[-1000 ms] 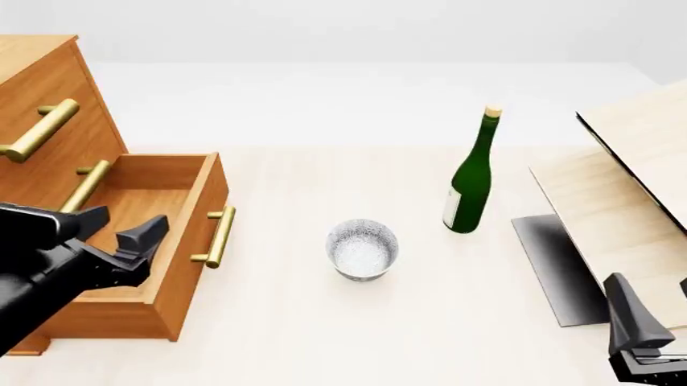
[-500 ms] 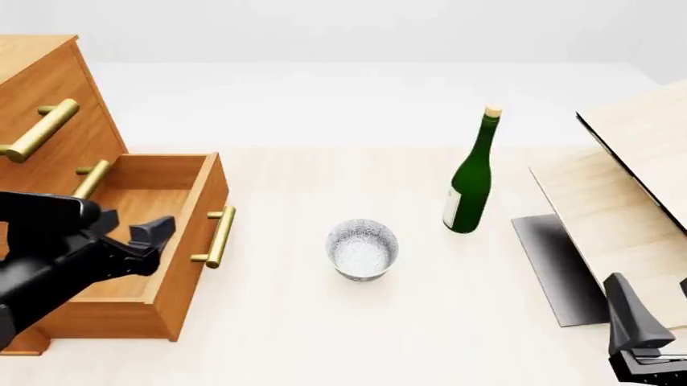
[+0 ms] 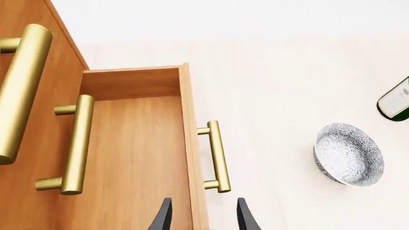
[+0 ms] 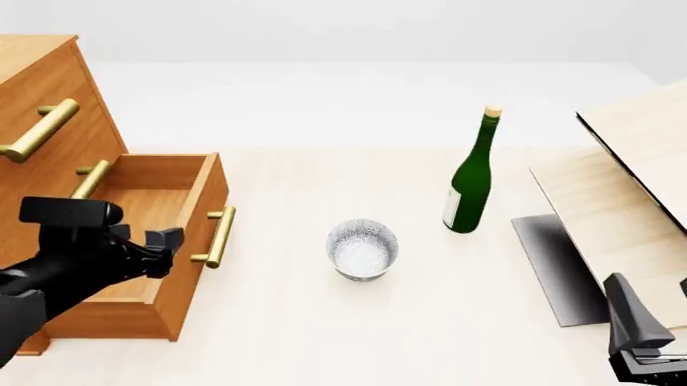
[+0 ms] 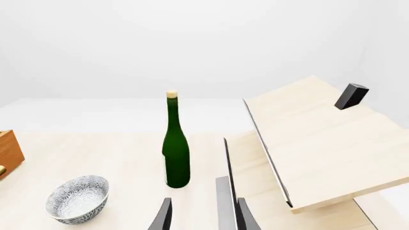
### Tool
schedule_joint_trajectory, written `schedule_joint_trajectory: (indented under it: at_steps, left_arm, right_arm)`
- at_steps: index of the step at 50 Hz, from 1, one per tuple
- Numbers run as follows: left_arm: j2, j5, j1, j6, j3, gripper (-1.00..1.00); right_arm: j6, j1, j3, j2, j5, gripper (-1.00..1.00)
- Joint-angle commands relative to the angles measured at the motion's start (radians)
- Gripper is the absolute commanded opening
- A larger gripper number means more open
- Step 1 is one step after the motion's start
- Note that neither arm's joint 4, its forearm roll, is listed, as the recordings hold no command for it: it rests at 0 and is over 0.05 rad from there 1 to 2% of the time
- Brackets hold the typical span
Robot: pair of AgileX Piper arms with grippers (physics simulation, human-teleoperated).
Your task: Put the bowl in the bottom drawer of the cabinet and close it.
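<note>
The bowl (image 4: pixel 363 248) sits upright mid-tabletop, at three o'clock from the left claw (image 4: pixel 161 245), which hovers open-fingered, empty, over the pulled-out bottom drawer (image 4: pixel 150 241). The right claw (image 5: pixel 199 215), also open, waits farther off.

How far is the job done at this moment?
Done: the bottom drawer of the cabinet is pulled open. In hand: nothing; the left gripper hangs open over the drawer's front edge, and the right gripper is open too. Left: the bowl sits on the table, to be put inside, then closing.
</note>
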State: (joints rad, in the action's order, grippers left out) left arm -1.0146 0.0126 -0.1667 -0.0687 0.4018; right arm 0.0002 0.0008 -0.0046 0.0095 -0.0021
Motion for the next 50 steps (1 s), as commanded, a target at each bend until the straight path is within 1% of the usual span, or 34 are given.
schedule_joint_trajectory:
  at_steps: [1,15,26,30,38,50]
  left_arm:
    - [-0.068,0.013,0.004,-0.037,-0.003,1.0]
    - [-0.142,0.033,-0.009,-0.048,0.009,1.0]
    - [-0.209,0.062,-0.001,-0.037,0.024,1.0]
    - [-0.206,0.059,-0.003,-0.033,0.023,1.0]
    - [-0.25,0.086,-0.001,-0.033,0.014,1.0]
    - [-0.279,0.103,-0.006,-0.047,0.001,1.0]
  right_arm:
    - [0.0,0.0,0.0,-0.001,0.0,1.0]
    - [0.0,0.0,0.0,-0.001,0.0,1.0]
    - [0.0,0.0,0.0,-0.001,0.0,1.0]
    - [0.0,0.0,0.0,-0.001,0.0,1.0]
    - [0.0,0.0,0.0,-0.001,0.0,1.0]
    - [0.0,0.0,0.0,-0.001,0.0,1.0]
